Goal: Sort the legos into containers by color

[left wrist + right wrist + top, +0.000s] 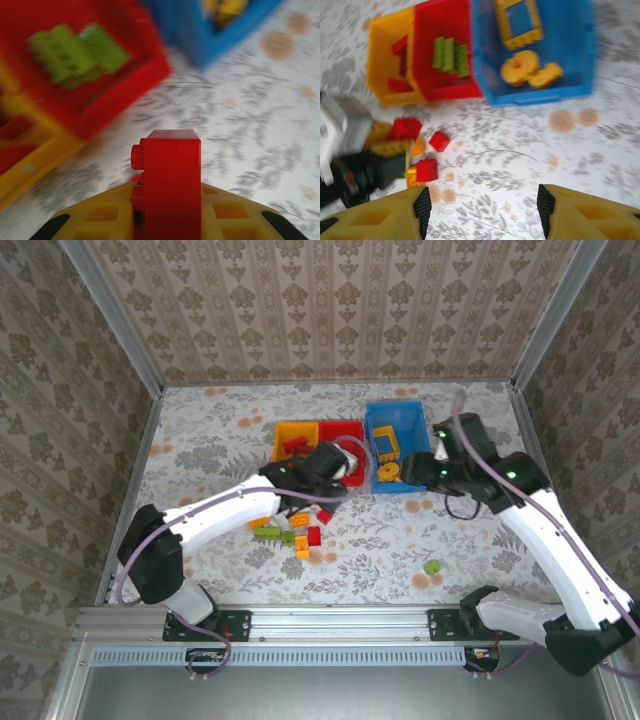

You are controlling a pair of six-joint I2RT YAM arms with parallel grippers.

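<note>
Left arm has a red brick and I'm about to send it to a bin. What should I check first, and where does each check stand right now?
1. Red brick held in the left gripper: ok.
2. Grip firmness: cannot tell, the left wrist view is blurred.
3. Destination settled: ok, red pieces lie in the yellow-orange bin, green bricks in the red bin.
4. Left gripper above the yellow-orange bin: not ok, its wrist view has the table beneath it and the bins ahead.
5. Right gripper open and empty: ok.
</note>
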